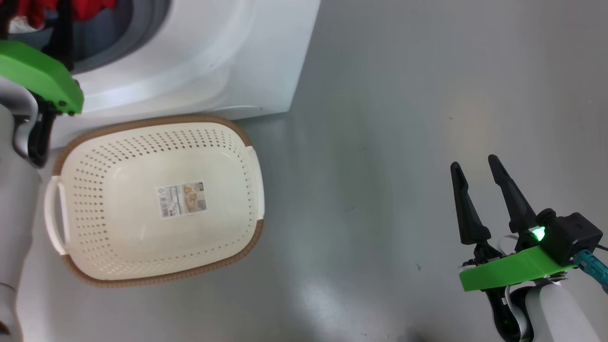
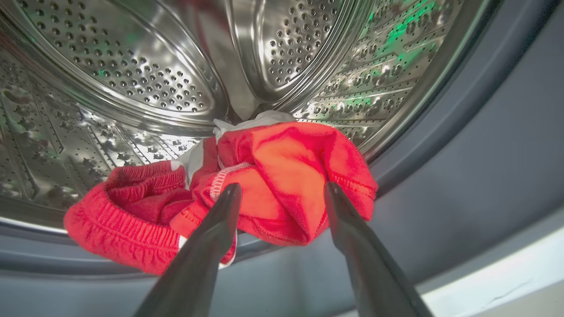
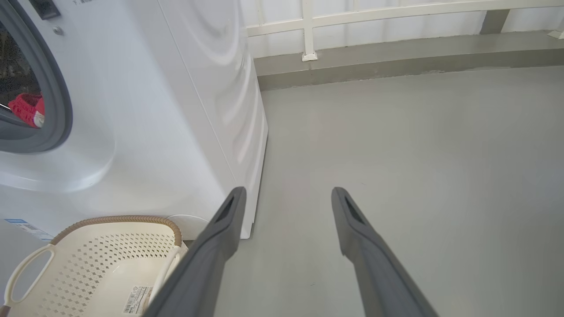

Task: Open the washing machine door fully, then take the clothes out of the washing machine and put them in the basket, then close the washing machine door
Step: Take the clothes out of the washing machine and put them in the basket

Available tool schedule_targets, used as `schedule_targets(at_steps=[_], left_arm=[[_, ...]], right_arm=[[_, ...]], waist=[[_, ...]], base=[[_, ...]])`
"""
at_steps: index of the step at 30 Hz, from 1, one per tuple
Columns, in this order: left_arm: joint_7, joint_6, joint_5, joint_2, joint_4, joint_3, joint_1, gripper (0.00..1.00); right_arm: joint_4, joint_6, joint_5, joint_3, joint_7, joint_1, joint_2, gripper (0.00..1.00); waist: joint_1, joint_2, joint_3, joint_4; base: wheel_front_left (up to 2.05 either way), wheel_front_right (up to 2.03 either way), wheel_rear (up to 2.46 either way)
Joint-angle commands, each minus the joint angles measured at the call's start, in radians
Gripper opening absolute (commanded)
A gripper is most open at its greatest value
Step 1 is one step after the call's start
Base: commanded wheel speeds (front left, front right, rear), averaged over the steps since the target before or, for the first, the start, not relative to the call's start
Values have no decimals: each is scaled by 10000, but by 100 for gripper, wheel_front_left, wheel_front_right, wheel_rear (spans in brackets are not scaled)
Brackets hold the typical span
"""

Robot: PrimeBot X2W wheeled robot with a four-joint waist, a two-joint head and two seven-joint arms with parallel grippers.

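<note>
- The clothes [image 2: 264, 176] are seen as a crumpled bundle of bright red fabric, marked with white stitching and a white panel at the far side. A ribbed, gathered band is seen at the left end.
- The bundle is found at the front lip of the perforated steel drum [image 2: 132, 66]. It is partly draped over the grey rubber ring [image 2: 484, 154] of the washing machine [image 1: 213, 57].
- Its long axis is laid left to right in the left wrist view, along the lip of the opening. The gathered band is at the left and a smoother fold at the right.
- The fingers of the left gripper [image 2: 282, 187] are held wide apart, with their tips set at the near edge of the bundle. Nothing is pinched between them, and whether the fabric is touched cannot be told.
- The fingers of the right gripper [image 1: 474, 161] are likewise spread wide and empty, above the grey floor [image 1: 403, 118], well to the right of the machine.
- The basket [image 1: 118, 156] is stood mouth up on the floor, just in front of the machine. A sticker [image 1: 183, 199] is seen on its bottom.
- Its long axis is laid left to right along the machine's front, with a handle at each short end.
</note>
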Motion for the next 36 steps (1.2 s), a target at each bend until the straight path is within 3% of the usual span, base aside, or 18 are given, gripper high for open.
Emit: schedule_targets(at_steps=[1, 20, 22, 23, 24, 25, 26, 27, 36], left_arm=[[69, -54, -199, 587, -44, 12, -328, 100], [484, -54, -1782, 1325, 771, -2181, -1449, 100], [456, -54, -1910, 1350, 841, -2329, -1487, 84], [463, -54, -1965, 1353, 869, -2415, -1497, 48], [465, -54, -2026, 1355, 895, -2494, -1509, 48], [456, -54, -2083, 1361, 924, -2566, -1527, 30], [440, -54, -2136, 1364, 958, -2629, -1551, 5], [426, -54, -2191, 1352, 980, -2695, -1574, 0], [-134, -54, -2582, 1274, 1108, -2990, -1697, 0]], right_arm=[[-276, 62, 113, 272, -65, -24, -23, 100], [-473, 62, 237, 334, -65, -149, -22, 100], [-502, 62, 246, 347, -65, -161, -22, 100], [-518, 62, 247, 350, -65, -163, -22, 100], [-535, 62, 246, 352, -65, -165, -22, 100], [-552, 62, 245, 350, -65, -163, -22, 100], [-566, 62, 241, 347, -65, -160, -22, 100], [-578, 62, 235, 346, -65, -160, -22, 100], [-577, 62, 222, 212, -65, -216, -22, 100]], waist=[[0, 0, 272, -265], [0, 0, 922, -609], [0, 0, 926, -631], [0, 0, 922, -639], [0, 0, 920, -646], [0, 0, 920, -651], [0, 0, 920, -653], [0, 0, 923, -658], [0, 0, 770, -542]], base=[[0, 0, 0], [0, 0, 0], [0, 0, 0], [0, 0, 0], [0, 0, 0], [0, 0, 0], [0, 0, 0], [0, 0, 0], [0, 0, 0]])
